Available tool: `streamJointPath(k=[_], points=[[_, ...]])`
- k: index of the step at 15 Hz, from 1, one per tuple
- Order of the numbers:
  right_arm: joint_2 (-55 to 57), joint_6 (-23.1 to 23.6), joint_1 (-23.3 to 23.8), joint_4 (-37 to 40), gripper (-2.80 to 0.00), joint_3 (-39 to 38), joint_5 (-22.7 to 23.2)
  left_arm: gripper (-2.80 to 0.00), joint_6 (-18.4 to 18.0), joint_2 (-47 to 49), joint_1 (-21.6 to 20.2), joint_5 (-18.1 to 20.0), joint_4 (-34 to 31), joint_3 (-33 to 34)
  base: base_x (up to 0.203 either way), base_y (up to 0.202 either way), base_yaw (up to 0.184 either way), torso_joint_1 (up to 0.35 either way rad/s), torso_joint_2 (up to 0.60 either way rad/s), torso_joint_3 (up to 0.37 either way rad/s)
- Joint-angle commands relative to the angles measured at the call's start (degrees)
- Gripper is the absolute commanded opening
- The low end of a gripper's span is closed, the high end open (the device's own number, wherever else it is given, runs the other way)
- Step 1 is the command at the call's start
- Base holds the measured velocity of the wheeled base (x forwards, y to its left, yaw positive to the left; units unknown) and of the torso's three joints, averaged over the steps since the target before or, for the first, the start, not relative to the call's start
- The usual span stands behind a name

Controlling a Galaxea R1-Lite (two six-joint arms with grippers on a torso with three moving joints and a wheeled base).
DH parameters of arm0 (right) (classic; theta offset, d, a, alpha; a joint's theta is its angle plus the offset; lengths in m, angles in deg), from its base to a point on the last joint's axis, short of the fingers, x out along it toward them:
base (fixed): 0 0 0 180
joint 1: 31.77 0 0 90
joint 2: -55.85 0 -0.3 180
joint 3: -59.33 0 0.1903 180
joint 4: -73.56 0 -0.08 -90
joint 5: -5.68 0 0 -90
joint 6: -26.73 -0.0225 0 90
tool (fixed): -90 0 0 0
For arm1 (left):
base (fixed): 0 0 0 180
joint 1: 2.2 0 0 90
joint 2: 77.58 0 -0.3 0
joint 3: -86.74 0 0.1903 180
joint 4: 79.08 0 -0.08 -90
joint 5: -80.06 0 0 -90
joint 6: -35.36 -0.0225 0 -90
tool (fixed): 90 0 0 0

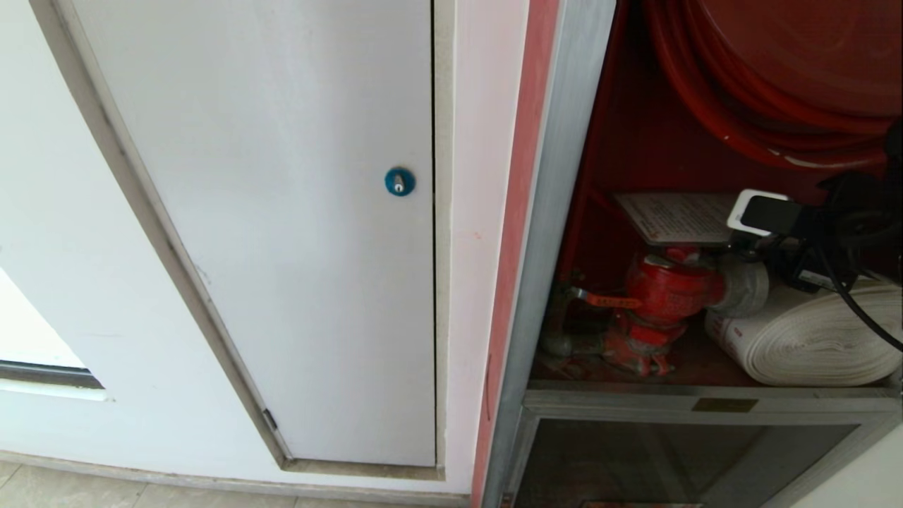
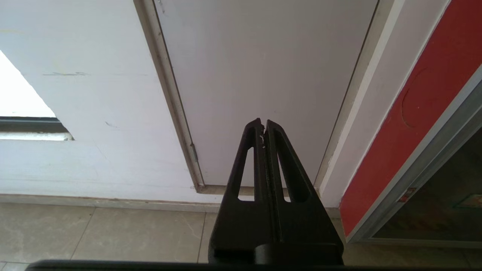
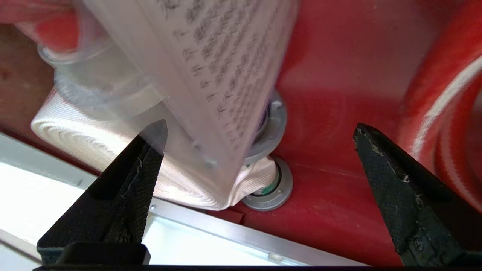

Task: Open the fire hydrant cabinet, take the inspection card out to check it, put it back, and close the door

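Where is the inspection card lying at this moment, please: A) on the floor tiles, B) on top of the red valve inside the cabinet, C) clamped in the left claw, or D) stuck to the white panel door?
B: in the head view the inspection card rests flat on the red valve inside the fire hydrant cabinet, while the right claw stands open by it and the left claw is shut on nothing.

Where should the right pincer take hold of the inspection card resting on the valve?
Probably the inspection card's free edge overhanging the red valve, toward the cabinet's open front. It lies flat, so one finger goes above and one below. The right pincer is open with that edge between its fingers.
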Motion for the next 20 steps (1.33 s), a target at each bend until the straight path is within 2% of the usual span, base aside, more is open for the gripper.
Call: streamJointPath(k=[1, 2, 4, 13, 20], points=[[0.2, 0.4, 0.0, -0.1, -0.45, 0.2, -0.1, -2.80, 0.0, 0.1, 0.0, 0.0, 0.0, 0.0, 0.000, 0.000, 0.000, 0.000, 0.00, 0.000], [0.4, 0.4, 0.0, -0.4, -2.80, 0.2, -0.1, -2.80, 0.0, 0.1, 0.0, 0.0, 0.0, 0.0, 0.000, 0.000, 0.000, 0.000, 0.00, 0.000], [1.4, 0.3, 0.0, -3.6, -2.80, 0.1, 0.1, -2.80, 0.0, 0.1, 0.0, 0.0, 0.0, 0.0, 0.000, 0.000, 0.000, 0.000, 0.00, 0.000], [-0.2, 0.3, 0.0, -3.8, -2.80, -0.8, 0.1, -2.80, 0.0, 0.1, 0.0, 0.0, 0.0, 0.1, 0.000, 0.000, 0.000, 0.000, 0.00, 0.000], [-6.2, 0.4, -0.1, -3.8, -2.80, -4.5, 0.5, -2.80, 0.0, 0.1, 0.0, 0.0, 0.0, 0.0, 0.000, 0.000, 0.000, 0.000, 0.00, 0.000]])
